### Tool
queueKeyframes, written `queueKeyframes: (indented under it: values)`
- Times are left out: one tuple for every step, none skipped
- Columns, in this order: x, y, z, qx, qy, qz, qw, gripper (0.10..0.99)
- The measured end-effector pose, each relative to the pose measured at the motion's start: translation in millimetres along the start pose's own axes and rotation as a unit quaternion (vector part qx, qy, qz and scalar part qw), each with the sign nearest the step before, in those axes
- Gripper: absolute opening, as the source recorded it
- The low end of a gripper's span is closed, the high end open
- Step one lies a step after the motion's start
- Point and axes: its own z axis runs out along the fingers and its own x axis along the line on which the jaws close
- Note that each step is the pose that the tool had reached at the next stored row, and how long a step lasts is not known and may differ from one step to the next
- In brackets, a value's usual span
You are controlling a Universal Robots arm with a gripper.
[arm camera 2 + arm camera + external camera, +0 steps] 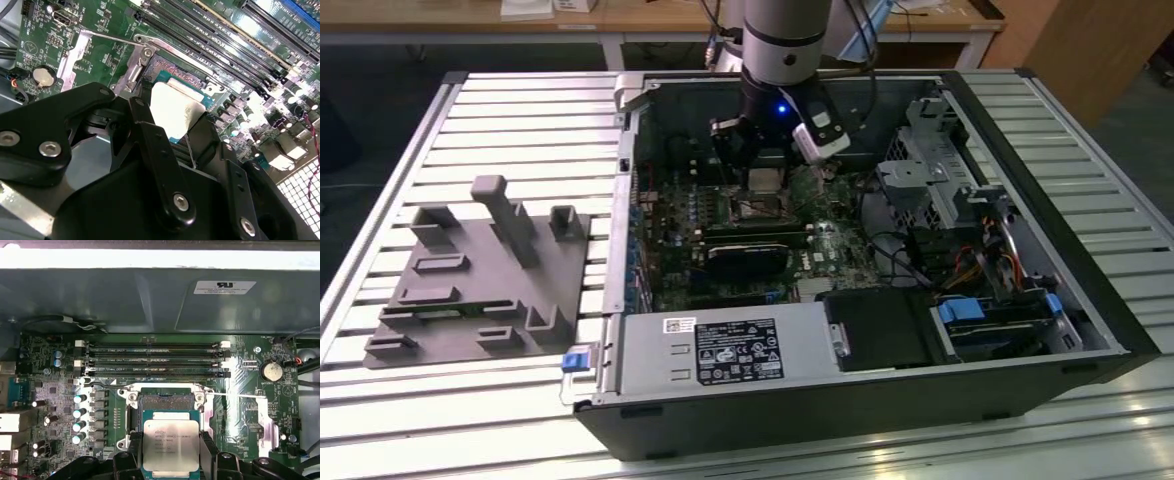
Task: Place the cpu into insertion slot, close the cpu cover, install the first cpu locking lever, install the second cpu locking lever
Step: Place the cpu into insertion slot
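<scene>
While the arm hangs over it, table (520, 120): slatted metal bench carrying the lot, with a grey parts fixture (480, 270) at 9 o'clock from the PC in the exterior view.
case (854, 400): black tower lying on its side, panel off, guts facing up.
motherboard (720, 225): green, flat on the case floor. The action is up toward its 12 o'clock edge in the exterior view.
gripper (171, 452): pointing down at the board, black fingers pinching the cpu by two opposite edges in both wrist views.
cpu cover (165, 386): I read the silver frame on the socket's far side as the cover, swung open. Not 100% sure.
insertion slot (166, 401): dark square socket, bare and open, nothing seated in it.
cpu (171, 442): silver lid up, held above the slot. Looks clear of it, though I can't judge the gap.
locking lever (107, 384): thin wire sticking out sideways, looks unlatched. Same for the other locking lever (237, 395) on the coin-cell side.
step: I'd say step one, the placing. Cover and levers aren't done yet.
what seating calls for: chip centred over the slot, square and level, then set in with no force.
</scene>
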Motion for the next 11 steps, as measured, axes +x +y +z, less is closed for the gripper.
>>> queueKeyframes:
  values:
    - [0.0,0.0,0.0,0.0,0.0,0.0,1.0,0.541]
    - [0.0,0.0,0.0,0.0001,-0.0001,0.001,1.0,0.541]
    - [0.0,0.0,0.1,0.0001,-0.0004,0.005,1.0,0.541]
    - [0.0,0.0,0.2,0.0002,-0.0011,0.013,0.9999,0.541]
    - [0.0,0.0,0.4,0.0001,-0.0018,0.022,0.9998,0.541]
    - [0.0,0.0,0.5,0.0001,-0.0026,0.031,0.9995,0.541]
    - [0.0,0.0,0.7,0.0001,-0.0034,0.041,0.9992,0.541]
    - [0.0,0.0,0.9,0.0002,-0.0041,0.05,0.9987,0.541]
    - [0.0,0.0,1.0,0.0002,-0.0049,0.059,0.9983,0.541]
    - [0.0,-0.1,1.2,0.0002,-0.0056,0.068,0.9977,0.541]
    - [0.0,-0.1,1.3,0.0003,-0.0063,0.077,0.997,0.541]
